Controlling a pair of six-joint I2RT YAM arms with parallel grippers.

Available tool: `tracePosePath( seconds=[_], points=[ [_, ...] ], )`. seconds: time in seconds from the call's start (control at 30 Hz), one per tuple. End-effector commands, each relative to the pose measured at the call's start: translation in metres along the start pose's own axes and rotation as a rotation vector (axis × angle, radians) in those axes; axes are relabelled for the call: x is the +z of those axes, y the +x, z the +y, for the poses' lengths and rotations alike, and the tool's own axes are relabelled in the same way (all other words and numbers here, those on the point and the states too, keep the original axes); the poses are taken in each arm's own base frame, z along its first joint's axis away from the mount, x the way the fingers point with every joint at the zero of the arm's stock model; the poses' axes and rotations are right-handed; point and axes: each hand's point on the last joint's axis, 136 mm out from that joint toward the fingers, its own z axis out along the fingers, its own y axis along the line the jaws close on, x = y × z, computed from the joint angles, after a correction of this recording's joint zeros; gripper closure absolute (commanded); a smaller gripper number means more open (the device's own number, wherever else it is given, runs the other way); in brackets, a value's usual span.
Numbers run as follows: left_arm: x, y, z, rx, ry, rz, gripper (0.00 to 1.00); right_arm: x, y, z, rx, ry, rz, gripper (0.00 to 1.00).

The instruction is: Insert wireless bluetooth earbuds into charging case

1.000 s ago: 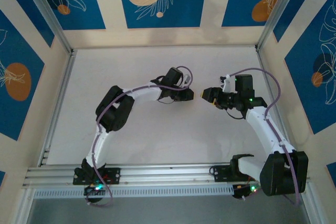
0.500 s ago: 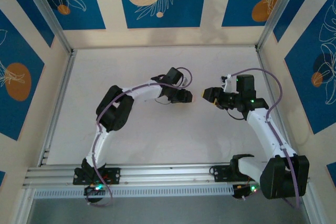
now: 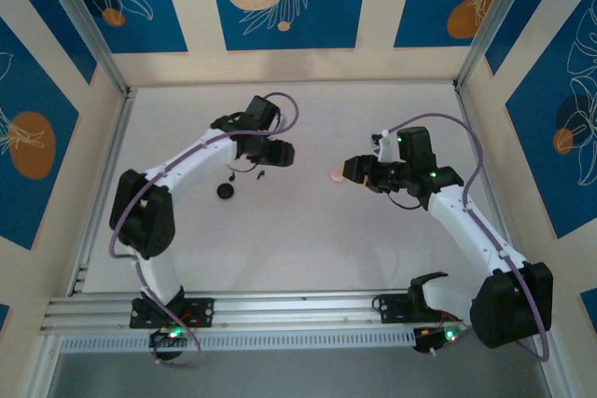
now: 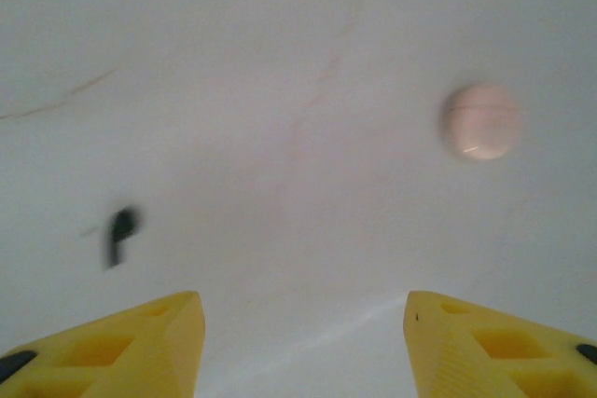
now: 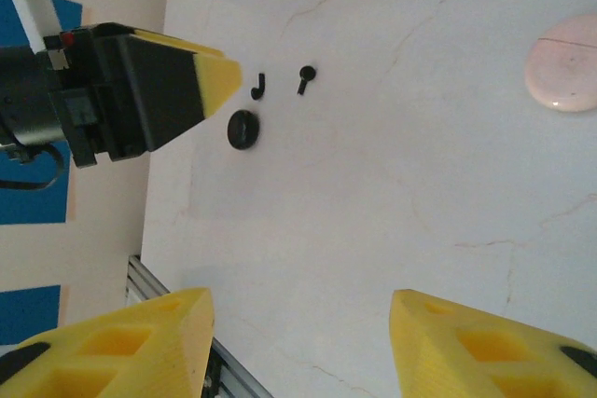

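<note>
Two tiny black comma-shaped earbuds (image 5: 305, 75) are lying left of the pale pink round case (image 5: 564, 62); my left gripper (image 4: 303, 342) and right gripper (image 5: 298, 342) are gaping empty. Nothing inserted.

Left arm (image 3: 191, 157) and right arm (image 3: 466, 226) had white links, black joint housings and purple cables (image 3: 446, 119) looped alongside. Green lights (image 3: 172, 334) glowed at the bases. Left tool (image 4: 303, 309) and right tool (image 5: 298, 305) had black bodies and yellow wedge fingers (image 5: 121, 342) with hollow pockets.
</note>
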Motion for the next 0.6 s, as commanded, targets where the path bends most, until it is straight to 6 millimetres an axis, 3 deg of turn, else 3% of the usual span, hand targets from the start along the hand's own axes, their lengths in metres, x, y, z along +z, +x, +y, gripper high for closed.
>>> tracePosePath(
  seconds=[0.0, 0.2, 0.37, 0.57],
  points=[
    [-0.005, 0.049, 0.061, 0.004, -0.183, 0.159, 0.42, 0.006, -0.003, 0.009, -0.015, 0.015, 0.012, 0.47],
    [-0.006, 0.079, 0.119, -0.046, -0.332, 0.271, 0.37, 0.017, 0.001, 0.020, -0.049, 0.023, 0.044, 0.47],
    [0.003, 0.088, 0.142, -0.085, -0.375, 0.312, 0.35, 0.020, 0.004, 0.023, -0.060, 0.036, 0.053, 0.47],
    [0.020, 0.093, 0.154, -0.115, -0.396, 0.358, 0.34, 0.019, 0.004, 0.024, -0.060, 0.044, 0.054, 0.47]
  ],
)
